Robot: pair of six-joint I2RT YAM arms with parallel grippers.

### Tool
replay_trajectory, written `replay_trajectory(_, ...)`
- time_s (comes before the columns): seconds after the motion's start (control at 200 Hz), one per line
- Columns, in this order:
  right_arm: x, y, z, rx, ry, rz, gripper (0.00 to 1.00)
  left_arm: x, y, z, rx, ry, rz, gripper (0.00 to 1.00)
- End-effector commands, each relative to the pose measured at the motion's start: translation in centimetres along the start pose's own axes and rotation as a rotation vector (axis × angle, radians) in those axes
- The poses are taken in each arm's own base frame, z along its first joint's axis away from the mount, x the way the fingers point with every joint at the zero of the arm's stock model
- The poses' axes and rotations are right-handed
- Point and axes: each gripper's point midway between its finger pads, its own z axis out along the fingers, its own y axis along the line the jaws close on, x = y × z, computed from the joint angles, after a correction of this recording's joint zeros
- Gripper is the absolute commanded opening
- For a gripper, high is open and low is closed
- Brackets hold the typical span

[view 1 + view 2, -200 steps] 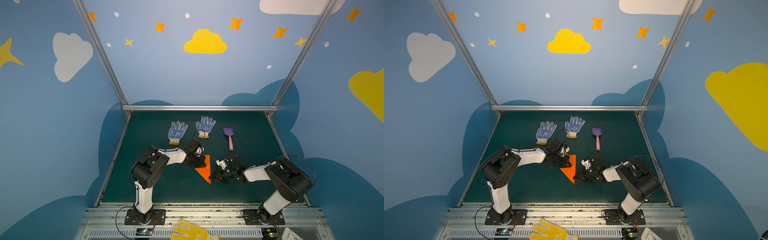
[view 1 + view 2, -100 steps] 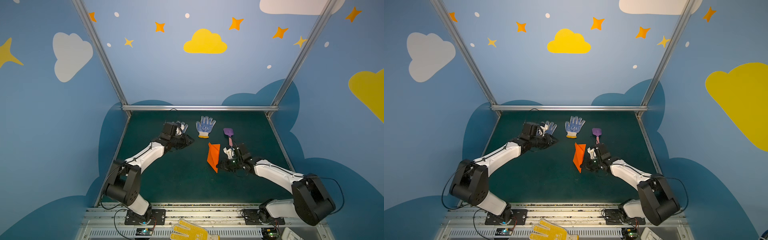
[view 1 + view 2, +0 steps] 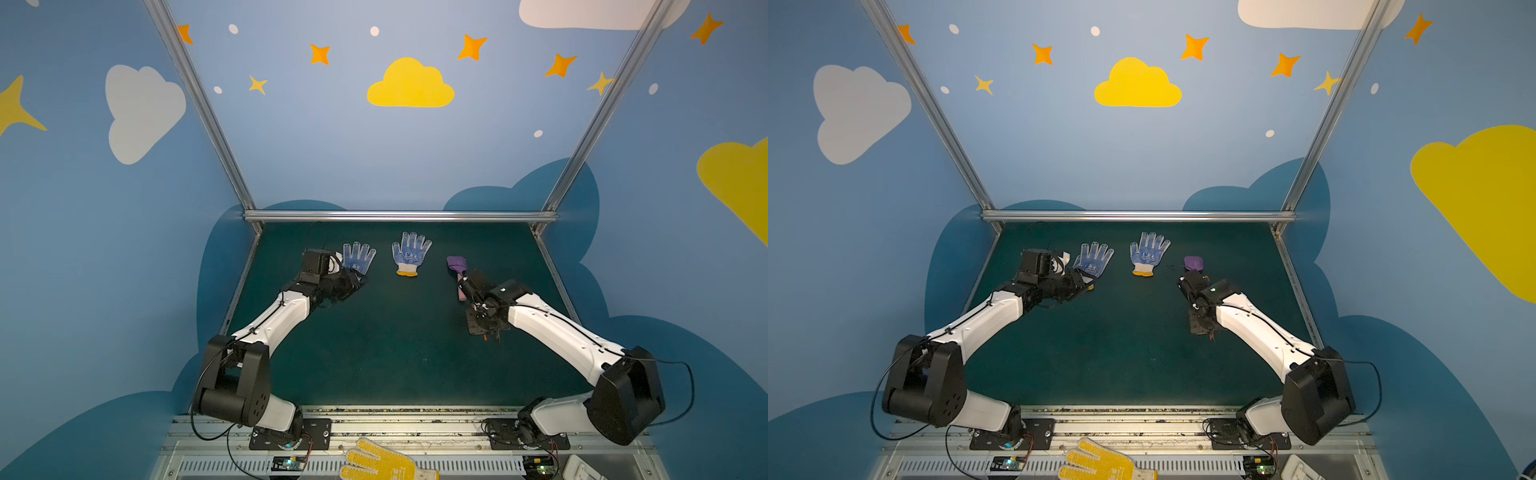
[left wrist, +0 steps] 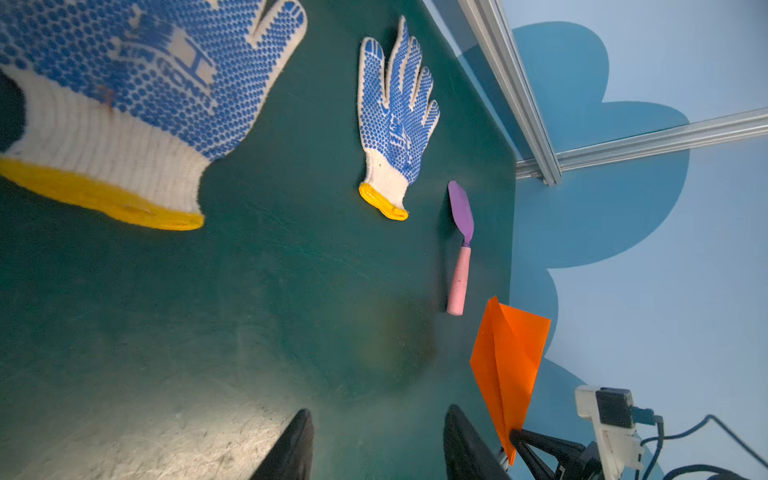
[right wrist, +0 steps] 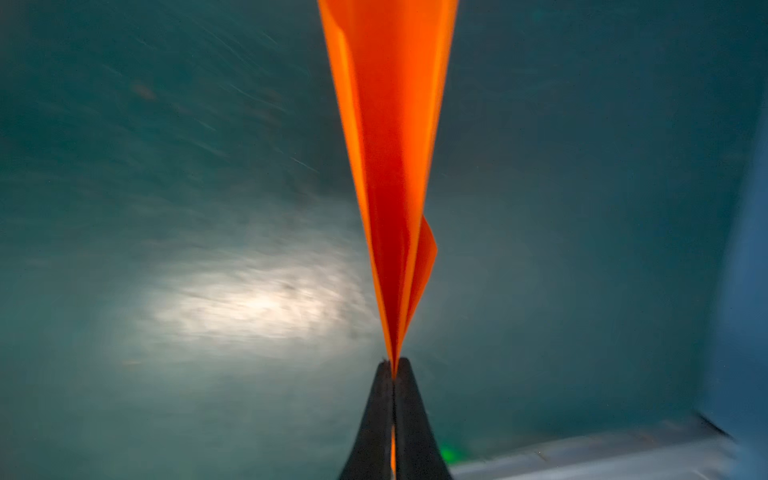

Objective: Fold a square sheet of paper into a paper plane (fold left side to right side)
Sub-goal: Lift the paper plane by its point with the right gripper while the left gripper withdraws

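Observation:
The square sheet of paper is folded into the paper plane (image 4: 511, 357), a narrow bright orange dart. My right gripper (image 5: 392, 365) is shut on its pointed tip, and the wings (image 5: 390, 124) fan out away from the fingers. The left wrist view shows the plane held off the green mat, near the shovel's handle. In both top views it is edge-on and almost hidden by the right arm (image 3: 552, 332). My left gripper (image 4: 376, 440) is open and holds nothing. It hovers at the back left, beside the cuff of the left glove (image 3: 358, 258).
Two white gloves with blue dots lie at the back of the mat (image 3: 395, 353), the second glove (image 3: 409, 255) near the middle. A purple-and-pink toy shovel (image 3: 457, 264) lies right of them. A yellow dotted glove (image 3: 382, 463) sits on the front rail. Walls enclose three sides.
My left gripper let go of the paper, swung out to the back left by the glove and opened. My right gripper carried the plane to the right and turned it edge-on to the top views.

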Motion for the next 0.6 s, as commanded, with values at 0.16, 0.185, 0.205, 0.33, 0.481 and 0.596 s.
replay_trajectory(0.16,2.5,-0.7,0.7,0.334,0.126,-0.166,0.0,-0.4,0.7,-1.4,0.013,-0.017,-0.018,0.53)
replay_trajectory(0.185,2.8,-0.3,1.0,0.342,0.136,-0.175,0.0,-0.6,0.7,-1.5,0.015,-0.02,-0.022,0.53)
replay_trajectory(0.205,3.0,0.1,1.3,0.348,0.144,-0.184,0.0,-0.6,0.8,-1.6,0.016,-0.02,-0.023,0.53)
replay_trajectory(0.33,4.4,3.0,2.9,0.346,0.186,-0.229,0.0,-1.1,0.8,-1.7,0.028,-0.029,-0.041,0.53)
replay_trajectory(0.481,5.1,9.0,4.0,0.225,0.204,-0.276,0.14,-1.4,0.6,-1.6,0.043,-0.033,-0.051,0.53)
replay_trajectory(0.596,5.0,13.7,3.8,0.051,0.215,-0.286,0.38,-1.5,0.7,-1.7,0.042,-0.035,-0.055,0.53)
